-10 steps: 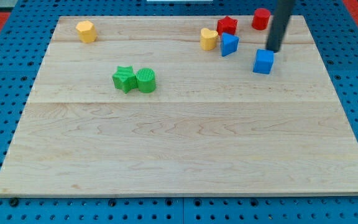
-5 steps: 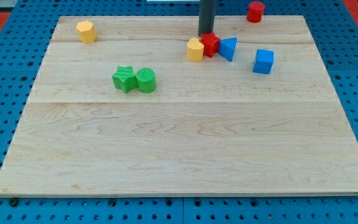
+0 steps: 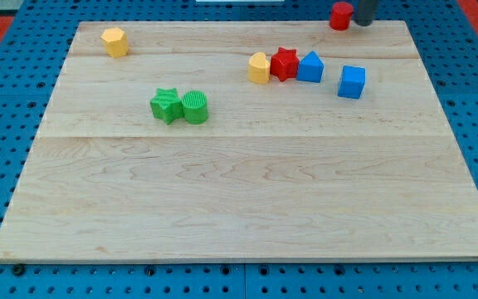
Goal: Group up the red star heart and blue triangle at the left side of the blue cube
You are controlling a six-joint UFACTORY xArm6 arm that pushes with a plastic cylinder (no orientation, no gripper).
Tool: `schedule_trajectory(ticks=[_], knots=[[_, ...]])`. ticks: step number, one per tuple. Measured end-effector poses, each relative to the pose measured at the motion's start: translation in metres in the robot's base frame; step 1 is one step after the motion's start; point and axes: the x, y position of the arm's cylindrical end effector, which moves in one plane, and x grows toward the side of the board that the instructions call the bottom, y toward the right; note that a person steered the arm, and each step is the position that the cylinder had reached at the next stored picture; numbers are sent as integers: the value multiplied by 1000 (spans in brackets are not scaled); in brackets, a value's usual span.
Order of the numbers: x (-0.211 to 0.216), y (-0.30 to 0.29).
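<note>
Camera view puts my tip (image 3: 363, 23) at the view's top edge, just right of the red cylinder (image 3: 340, 16), holding nothing and well clear of the task blocks. Yellow heart (image 3: 260, 68), red star (image 3: 285, 64) and blue triangle (image 3: 309, 67) sit in a touching row left of the blue cube (image 3: 352, 81), a small gap remaining. These look light, rigid and ready to slide, so I would push flat faces squarely, not corners.

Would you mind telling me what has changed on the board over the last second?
My tip swung from beside the blue cube to behind the red star, then away to the view's top right, beside the red cylinder. The star slid down, the yellow heart went left, and the blue triangle now touches the star. The cylinder shifted slightly up-left. The cube, green pair and yellow hexagon stayed put.
</note>
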Motion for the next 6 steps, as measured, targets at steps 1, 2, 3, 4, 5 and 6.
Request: schedule_trajectory(ticks=[1, 2, 3, 4, 5, 6], knots=[[52, -59], [66, -91], [97, -32], [134, -73], [120, -53], [113, -15]])
